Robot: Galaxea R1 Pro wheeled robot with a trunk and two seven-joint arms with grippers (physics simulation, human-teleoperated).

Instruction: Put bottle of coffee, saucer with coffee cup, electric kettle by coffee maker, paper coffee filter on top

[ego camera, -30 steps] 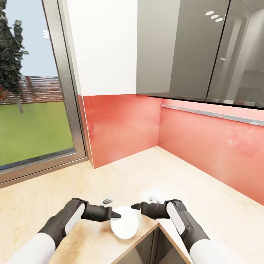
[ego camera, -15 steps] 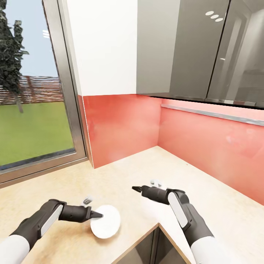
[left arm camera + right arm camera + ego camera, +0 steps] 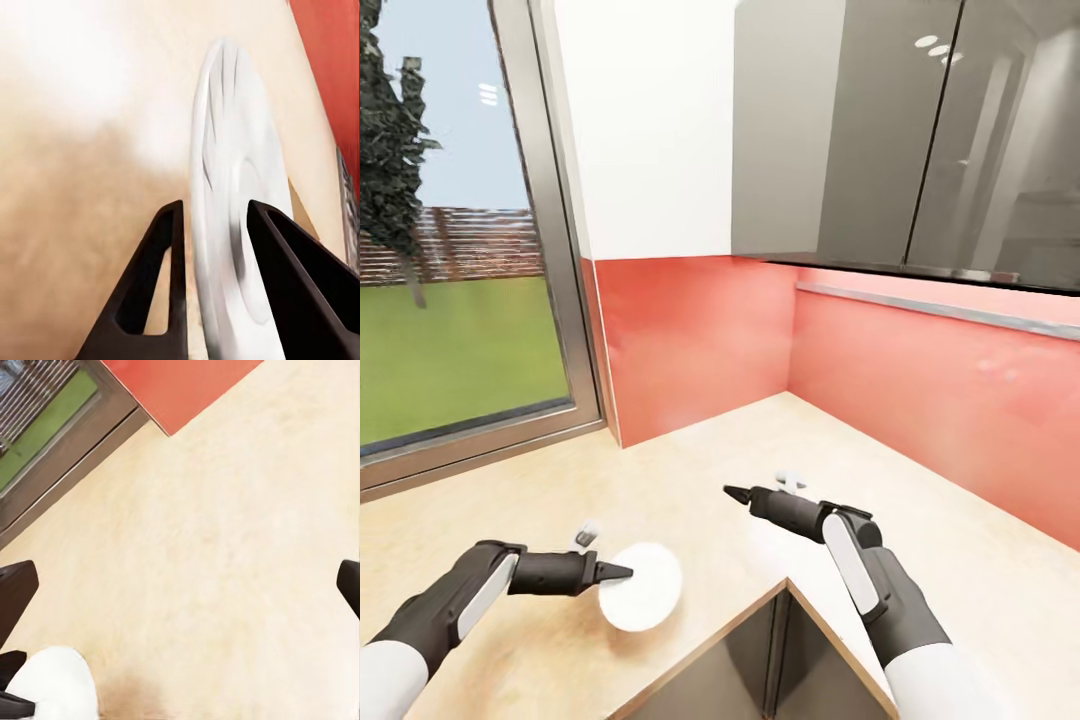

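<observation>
My left gripper (image 3: 615, 567) is shut on the rim of the saucer (image 3: 645, 598), a small round white dish held just above the light tan countertop (image 3: 760, 440) near its front edge. In the left wrist view the saucer (image 3: 240, 187) stands edge-on between the two dark fingers of the left gripper (image 3: 216, 206). My right gripper (image 3: 760, 486) hovers open and empty over the countertop, to the right of the saucer and apart from it. From the right gripper (image 3: 180, 585), wide open, the right wrist view looks down at bare countertop (image 3: 225, 547), with the saucer (image 3: 52, 686) in a corner.
A red backsplash (image 3: 700, 340) lines the corner behind the counter. Glossy grey wall cabinets (image 3: 880, 130) hang above at the right. A large window (image 3: 450, 300) fills the left side. The counter's front edge makes an inner corner (image 3: 785, 585) over dark cabinet fronts.
My left arm has carried the saucer to the left along the counter's front edge. The right gripper has moved farther over the counter, away from the saucer. The view has shifted slightly.
</observation>
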